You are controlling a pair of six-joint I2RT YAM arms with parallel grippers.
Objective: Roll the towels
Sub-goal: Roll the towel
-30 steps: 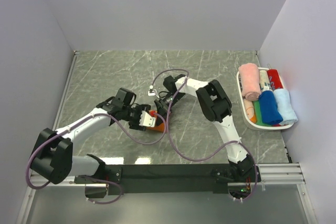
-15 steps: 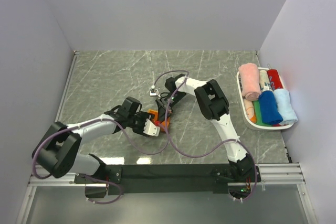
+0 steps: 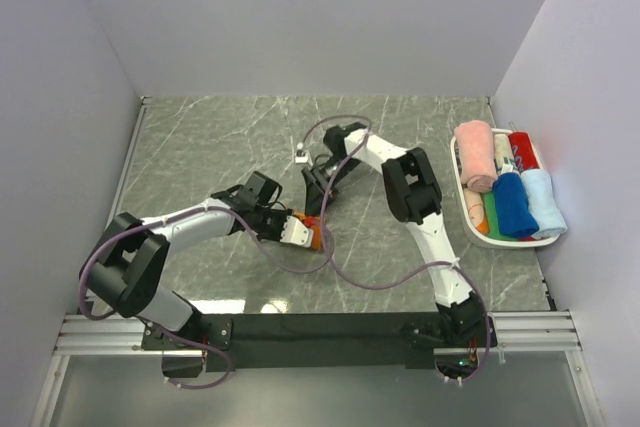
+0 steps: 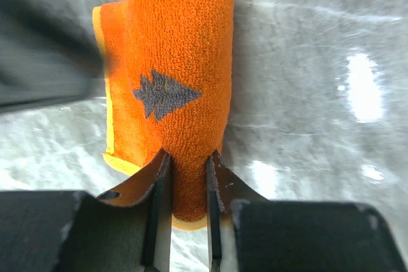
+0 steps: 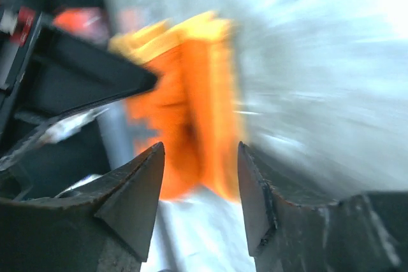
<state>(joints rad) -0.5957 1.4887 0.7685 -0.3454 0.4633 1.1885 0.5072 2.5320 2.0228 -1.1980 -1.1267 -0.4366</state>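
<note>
A partly rolled orange towel (image 4: pixel 178 93) lies mid-surface (image 3: pixel 200 147), one end pinched between the narrowed left fingers (image 4: pixel 159 208). The right fingers (image 5: pixel 134 189) stand apart nearby, holding nothing. Soft, light terry probably springs loose, so it is best gripped across the roll's end.

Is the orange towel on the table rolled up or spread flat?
Partly rolled: the orange towel forms a cylinder with a loose flap, its end pinched by the left hand.
</note>
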